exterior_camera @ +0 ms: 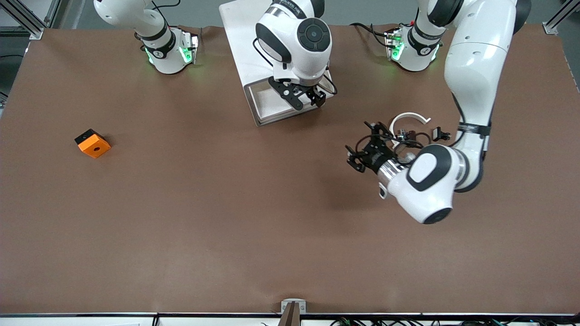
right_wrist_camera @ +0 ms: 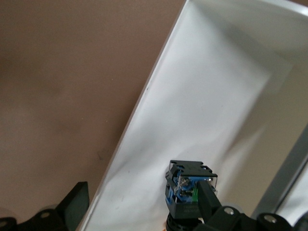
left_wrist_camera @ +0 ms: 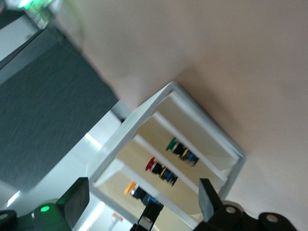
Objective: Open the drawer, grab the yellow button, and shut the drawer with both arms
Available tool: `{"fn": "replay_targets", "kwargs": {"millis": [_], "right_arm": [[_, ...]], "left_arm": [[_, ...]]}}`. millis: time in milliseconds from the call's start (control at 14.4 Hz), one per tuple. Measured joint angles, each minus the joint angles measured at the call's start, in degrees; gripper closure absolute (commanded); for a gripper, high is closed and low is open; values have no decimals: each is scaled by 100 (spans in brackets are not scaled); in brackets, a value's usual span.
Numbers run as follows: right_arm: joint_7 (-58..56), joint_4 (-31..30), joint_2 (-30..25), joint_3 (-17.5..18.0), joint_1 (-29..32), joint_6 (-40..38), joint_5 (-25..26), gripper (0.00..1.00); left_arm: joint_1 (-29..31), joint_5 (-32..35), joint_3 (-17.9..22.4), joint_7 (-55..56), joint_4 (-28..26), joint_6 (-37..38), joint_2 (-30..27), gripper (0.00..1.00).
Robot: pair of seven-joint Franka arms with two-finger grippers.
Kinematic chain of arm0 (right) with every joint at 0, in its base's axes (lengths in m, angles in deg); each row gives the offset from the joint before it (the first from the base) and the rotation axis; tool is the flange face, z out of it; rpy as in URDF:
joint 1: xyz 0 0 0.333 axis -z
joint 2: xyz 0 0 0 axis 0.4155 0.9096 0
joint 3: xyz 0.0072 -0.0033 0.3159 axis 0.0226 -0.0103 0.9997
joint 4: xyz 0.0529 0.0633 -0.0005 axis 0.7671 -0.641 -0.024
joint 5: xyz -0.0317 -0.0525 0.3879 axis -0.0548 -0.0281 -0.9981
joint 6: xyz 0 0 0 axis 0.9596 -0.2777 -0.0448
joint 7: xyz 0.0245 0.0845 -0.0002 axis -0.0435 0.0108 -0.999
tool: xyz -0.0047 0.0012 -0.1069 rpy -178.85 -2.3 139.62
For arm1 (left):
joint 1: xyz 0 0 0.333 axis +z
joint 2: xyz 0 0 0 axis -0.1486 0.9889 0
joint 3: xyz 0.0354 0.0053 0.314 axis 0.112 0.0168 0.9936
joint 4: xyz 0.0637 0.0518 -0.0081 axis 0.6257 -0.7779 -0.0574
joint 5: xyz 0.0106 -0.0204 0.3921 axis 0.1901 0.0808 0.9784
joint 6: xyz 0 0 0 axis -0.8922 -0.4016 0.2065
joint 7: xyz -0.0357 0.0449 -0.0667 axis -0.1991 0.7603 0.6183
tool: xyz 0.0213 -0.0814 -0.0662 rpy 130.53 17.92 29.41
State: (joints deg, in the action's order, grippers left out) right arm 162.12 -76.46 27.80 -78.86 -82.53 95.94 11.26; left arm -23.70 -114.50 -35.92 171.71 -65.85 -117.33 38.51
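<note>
Two white arms work over the brown worktop (exterior_camera: 226,217). The right end effector (exterior_camera: 308,100) hangs low inside the drawer (exterior_camera: 281,118), which stands pulled out of the white cabinet (exterior_camera: 240,40) toward the front camera. Its fingers are spread wide and grip nothing. The button (right_wrist_camera: 187,195) lies on the drawer's white floor between those fingers, just beside one of them, with its bluish base turned up toward the wrist camera. From the left wrist view its orange-yellow cap (left_wrist_camera: 130,187) shows. A red-capped button (left_wrist_camera: 151,164) and a green-capped button (left_wrist_camera: 172,144) sit in two other compartments of the cabinet.

The left end effector (exterior_camera: 360,146) hovers over bare worktop toward the left arm's end, facing the cabinet's front, spread wide and empty. Beside that arm lie a white curved strip (exterior_camera: 410,117) and small black parts (exterior_camera: 442,133). An orange block (exterior_camera: 93,143) with a black hole sits well apart, toward the right arm's end. White lettering rings both arms' black joints, but I cannot read it.
</note>
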Motion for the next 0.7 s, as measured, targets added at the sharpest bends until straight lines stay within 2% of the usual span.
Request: {"fn": "replay_targets", "kwargs": {"millis": [139, 278, 695], "right_arm": [[-15, 4, 1, -7, 57, -63, -19, 0], [-106, 25, 1, -8, 131, -136, -27, 0], [-516, 346, 0, -12, 481, -642, -83, 0]], "left_arm": [[-72, -231, -197, 1041, -169, 10, 79, 0], [-173, -455, -228, 1856, -334, 14, 222, 0], [-448, -594, -255, 2785, -882, 47, 321, 0]]}}
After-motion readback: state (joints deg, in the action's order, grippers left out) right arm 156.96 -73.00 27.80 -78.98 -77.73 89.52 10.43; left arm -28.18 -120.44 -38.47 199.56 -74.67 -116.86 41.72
